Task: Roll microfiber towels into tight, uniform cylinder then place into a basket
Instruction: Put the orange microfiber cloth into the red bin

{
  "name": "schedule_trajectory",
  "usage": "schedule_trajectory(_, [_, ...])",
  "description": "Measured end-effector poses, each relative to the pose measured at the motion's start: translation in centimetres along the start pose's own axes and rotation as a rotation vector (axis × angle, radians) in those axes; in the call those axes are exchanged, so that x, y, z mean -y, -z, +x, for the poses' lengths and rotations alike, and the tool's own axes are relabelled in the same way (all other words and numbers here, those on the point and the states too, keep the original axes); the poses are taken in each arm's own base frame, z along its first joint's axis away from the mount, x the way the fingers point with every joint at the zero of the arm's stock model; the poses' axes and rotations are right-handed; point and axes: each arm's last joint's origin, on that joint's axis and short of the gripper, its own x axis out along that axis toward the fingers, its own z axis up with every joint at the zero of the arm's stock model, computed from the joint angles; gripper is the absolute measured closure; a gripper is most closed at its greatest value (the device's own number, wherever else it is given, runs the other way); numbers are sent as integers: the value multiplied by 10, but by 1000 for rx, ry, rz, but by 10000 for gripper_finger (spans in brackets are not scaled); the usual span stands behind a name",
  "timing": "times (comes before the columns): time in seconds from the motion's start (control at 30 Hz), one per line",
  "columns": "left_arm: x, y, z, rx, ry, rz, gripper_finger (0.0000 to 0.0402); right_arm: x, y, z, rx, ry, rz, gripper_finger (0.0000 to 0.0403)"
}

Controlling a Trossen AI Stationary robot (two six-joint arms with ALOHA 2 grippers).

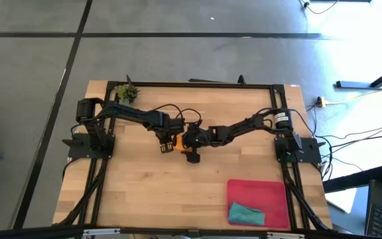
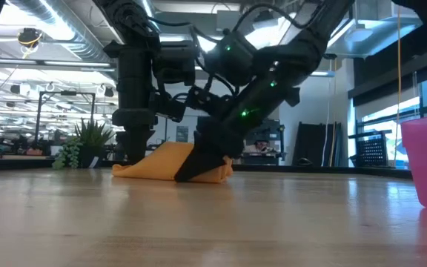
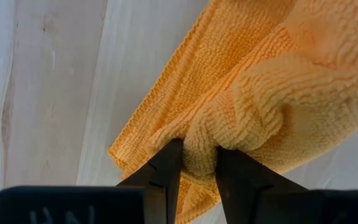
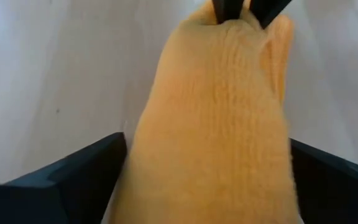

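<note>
Bench (image 1: 144, 192) w/ pink basket (image 1: 270, 189) at its near right corner, teal towel (image 1: 246, 214) lying crumpled inside. Orange towel (image 1: 169, 143) sits mid-bench, bunched into a thick ribbed fold. Left end effector (image 3: 197, 168) clamped on a pinch of its edge; right end effector (image 4: 207, 180) spread wide, straddling the bundle's other end. Low view shows the towel resting bunched on the wood; high view mostly hides it under both arms.

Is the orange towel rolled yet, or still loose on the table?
Partly rolled, not tight: orange towel lies bunched on the table, left gripper pinching one fold; right gripper straddles it, jaws wide.
</note>
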Motion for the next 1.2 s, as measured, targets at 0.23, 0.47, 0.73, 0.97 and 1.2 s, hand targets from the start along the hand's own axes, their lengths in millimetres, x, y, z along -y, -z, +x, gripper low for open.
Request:
schedule_trajectory(0.23, [0,0,0,0,0,0,315,8,4,10,31,-70,16,3])
schedule_trajectory(0.47, [0,0,0,0,0,0,315,18,3,9,37,-45,117,3])
schedule_trajectory(0.73, [0,0,0,0,0,0,315,18,5,9,25,-41,108,8])
schedule_trajectory(0.97, [0,0,0,0,1,0,315,17,5,9,9,-43,108,63])
schedule_trajectory(1.2, [0,0,0,0,0,0,315,15,6,8,-4,-28,106,152])
